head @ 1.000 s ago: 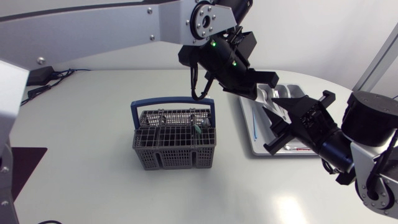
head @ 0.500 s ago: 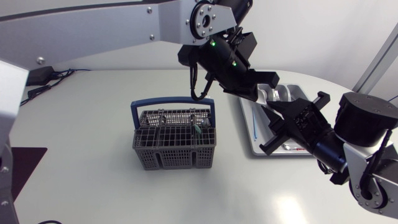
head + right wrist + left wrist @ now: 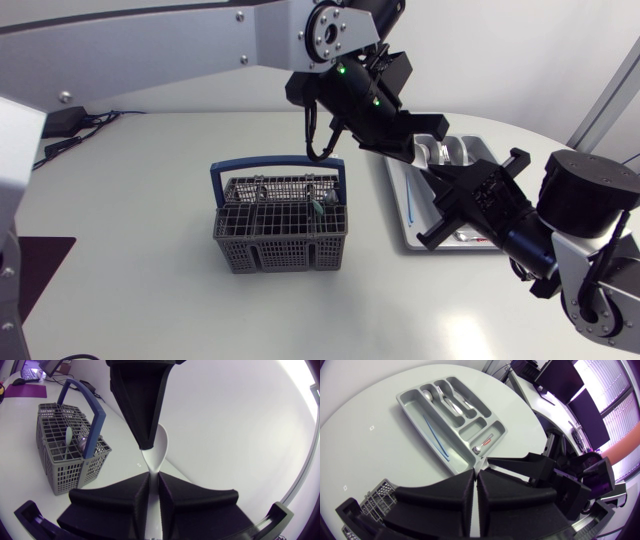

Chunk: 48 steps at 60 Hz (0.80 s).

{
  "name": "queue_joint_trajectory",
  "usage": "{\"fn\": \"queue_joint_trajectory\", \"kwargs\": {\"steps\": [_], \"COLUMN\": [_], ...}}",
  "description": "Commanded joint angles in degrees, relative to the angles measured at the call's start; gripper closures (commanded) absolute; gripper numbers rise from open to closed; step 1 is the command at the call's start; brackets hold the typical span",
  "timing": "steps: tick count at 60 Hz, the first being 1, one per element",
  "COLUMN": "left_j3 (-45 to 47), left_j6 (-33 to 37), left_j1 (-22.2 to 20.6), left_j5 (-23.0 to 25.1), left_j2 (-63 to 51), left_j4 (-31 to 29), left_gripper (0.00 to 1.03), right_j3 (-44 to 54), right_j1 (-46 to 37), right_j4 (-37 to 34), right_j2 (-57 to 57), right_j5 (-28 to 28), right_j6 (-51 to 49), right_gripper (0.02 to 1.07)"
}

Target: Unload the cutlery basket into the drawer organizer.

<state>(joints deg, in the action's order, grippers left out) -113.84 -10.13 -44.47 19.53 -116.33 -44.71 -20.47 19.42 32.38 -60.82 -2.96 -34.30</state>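
In the head view, the cutlery basket stands mid-surface with a green-handled piece and a few grey ones inside. The drawer organizer lies at its three o'clock. Our left hand and right hand meet tip to tip over the organizer, at the basket's two o'clock. They hide most of it, and of whatever passes between them.

The left wrist view shows the organizer whole, ahead of the left hand. It holds a spoon and a fork in the narrow compartments, a blue stick in the long one and a red-handled piece in the small end one. We judge the unloading partly done, with several pieces left in the basket. The left hand is clenched to a slit.

Only the right wrist view shows the pale spoon clearly. Its bowl looks pinched at the left hand's tip, and its narrow end runs down toward the right hand. The right hand grasps it. The basket stands off to the side, well apart from both hands.
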Motion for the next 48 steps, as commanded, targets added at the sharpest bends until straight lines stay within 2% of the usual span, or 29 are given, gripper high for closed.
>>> {"fn": "queue_joint_trajectory", "kwargs": {"steps": [1,6,10,20,25,31,35,41,46,48], "left_j3": [-1.12,-1.12,-0.77,-0.68,-0.94,-0.68,0.38,3.1,8.2,10.66], "left_j6": [-1.56,-1.56,-1.47,-0.59,0.9,4.33,9.87,20.77,31.05,34.74], "left_j1": [0.0,0.7,1.4,3.69,5.36,7.29,7.47,6.94,5.88,5.88], "left_j5": [1.39,1.39,1.39,0.77,-0.72,-3.09,-5.64,-5.91,-6.52,-6.78], "left_j2": [-0.82,0.32,1.64,5.06,7.26,9.37,10.78,12.1,14.12,15.08], "left_j4": [0.06,0.85,1.99,4.19,4.45,4.19,2.96,-1.35,-2.58,-2.23], "left_gripper": [0.95,0.73,0.52,0.29,0.29,0.29,0.29,0.3,0.3,0.33], "right_j3": [1.57,1.75,2.1,3.42,3.86,3.33,2.63,0.96,-0.45,-0.98], "right_j1": [0.27,0.36,0.44,-0.52,-4.65,-12.21,-17.84,-24.25,-27.33,-28.21], "right_j4": [0.84,0.67,0.67,0.05,-1.88,-7.07,-10.41,-17.0,-22.36,-24.47], "right_j2": [-0.71,-0.71,-0.62,0.7,2.55,5.18,6.41,6.94,6.24,5.53], "right_j5": [0.15,-0.11,-0.38,-3.63,-8.9,-18.57,-25.6,-34.13,-37.91,-39.05], "right_j6": [0.11,0.03,-0.15,-0.85,-1.47,-3.49,-5.42,-9.9,-15.27,-17.9], "right_gripper": [0.94,0.94,0.94,0.94,0.94,0.94,0.93,0.93,0.93,0.93]}}
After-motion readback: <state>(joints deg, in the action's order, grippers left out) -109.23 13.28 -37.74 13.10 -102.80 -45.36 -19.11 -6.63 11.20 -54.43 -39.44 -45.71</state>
